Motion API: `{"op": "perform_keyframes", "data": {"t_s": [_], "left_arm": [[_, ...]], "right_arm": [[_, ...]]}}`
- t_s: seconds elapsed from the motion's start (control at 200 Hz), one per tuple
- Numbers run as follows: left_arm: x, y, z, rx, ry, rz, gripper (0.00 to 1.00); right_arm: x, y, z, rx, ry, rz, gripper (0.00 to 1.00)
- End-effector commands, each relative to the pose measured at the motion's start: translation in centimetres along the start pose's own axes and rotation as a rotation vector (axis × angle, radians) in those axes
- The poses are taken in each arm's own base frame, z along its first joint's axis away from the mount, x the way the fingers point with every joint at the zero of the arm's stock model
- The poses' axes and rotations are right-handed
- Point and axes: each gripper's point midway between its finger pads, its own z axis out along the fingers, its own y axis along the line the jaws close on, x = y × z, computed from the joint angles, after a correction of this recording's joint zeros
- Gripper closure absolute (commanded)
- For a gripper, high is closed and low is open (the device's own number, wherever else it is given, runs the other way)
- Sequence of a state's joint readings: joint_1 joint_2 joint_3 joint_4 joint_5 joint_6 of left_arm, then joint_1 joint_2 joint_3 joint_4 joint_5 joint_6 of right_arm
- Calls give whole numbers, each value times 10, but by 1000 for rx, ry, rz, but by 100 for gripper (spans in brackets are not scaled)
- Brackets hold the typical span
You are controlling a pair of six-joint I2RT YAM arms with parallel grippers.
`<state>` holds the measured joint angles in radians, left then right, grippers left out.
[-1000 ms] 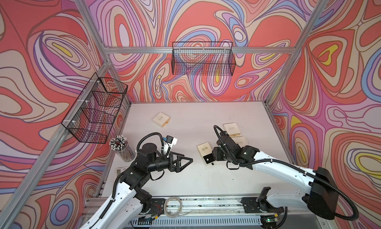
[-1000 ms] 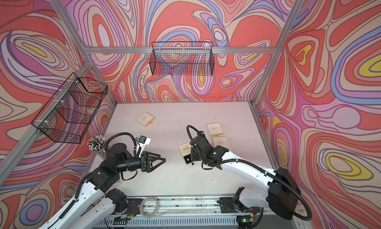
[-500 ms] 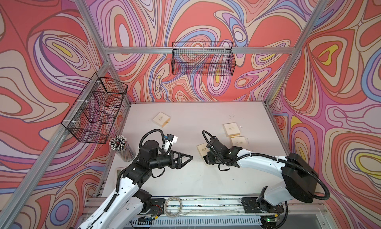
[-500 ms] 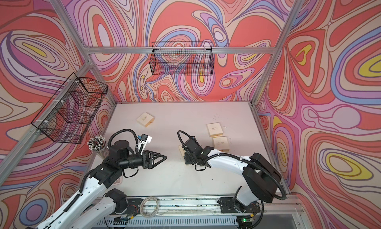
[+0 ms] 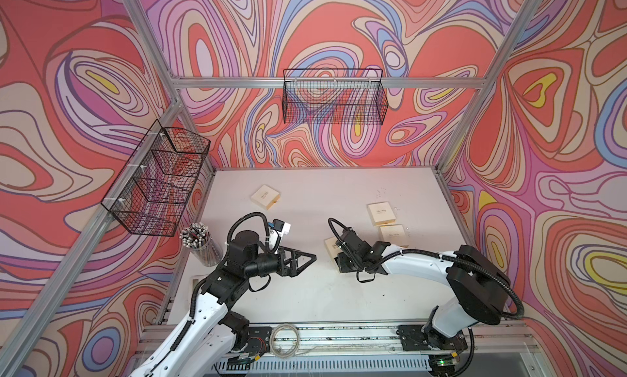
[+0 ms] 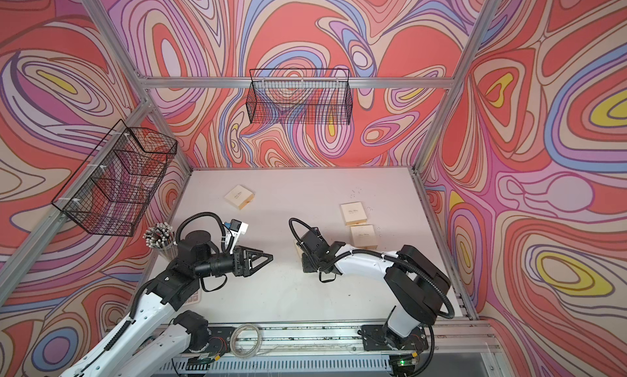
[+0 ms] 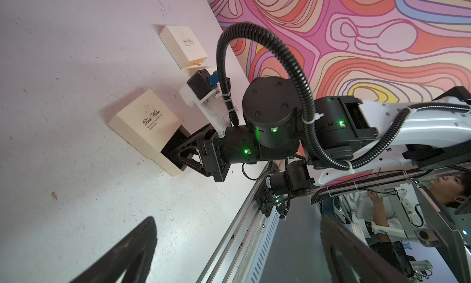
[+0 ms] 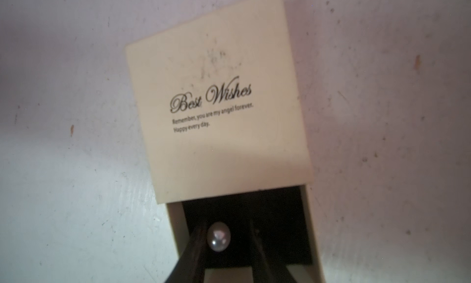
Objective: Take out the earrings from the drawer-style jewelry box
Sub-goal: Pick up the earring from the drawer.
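Right end effector [image 8: 227, 230] | straddling earring [image 8: 218, 237], gap one side | within drawer rim [image 8: 315, 230]

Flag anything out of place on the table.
Tiny pale specks lie loose on the table beyond the two cream boxes, too small to identify. The box at the right gripper has its drawer slid out.

White shell links [image 5: 417, 261] between black joints. Round black wrist housing [image 7: 270, 100] bearing four screws; looping over that housing, ribbed black cable hose [image 7: 293, 65], white zip-tied; on it, small green lights [image 7: 274, 129].
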<state>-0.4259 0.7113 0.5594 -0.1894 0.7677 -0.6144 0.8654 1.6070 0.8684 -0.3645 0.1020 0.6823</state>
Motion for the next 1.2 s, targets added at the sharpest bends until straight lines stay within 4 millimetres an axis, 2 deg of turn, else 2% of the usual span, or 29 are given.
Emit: {"op": "perform_keyframes", "data": {"t_s": [0.0, 0.295, 0.486, 0.801, 1.197], "left_arm": [[-8, -6, -2, 20, -27, 17, 0], [-9, -4, -3, 15, -32, 11, 0], [-9, -3, -3, 12, -34, 6, 0], [-10, -3, -3, 9, -36, 4, 0], [-10, -3, -3, 10, -38, 4, 0]], "right_arm": [[-5, 7, 3, 0, -12, -2, 71], [3, 2, 11, 54, 9, -16, 72], [2, 3, 11, 53, -3, -6, 78], [-3, 7, 1, 24, -37, 11, 91], [-9, 8, -12, 12, -66, 38, 94]]}}
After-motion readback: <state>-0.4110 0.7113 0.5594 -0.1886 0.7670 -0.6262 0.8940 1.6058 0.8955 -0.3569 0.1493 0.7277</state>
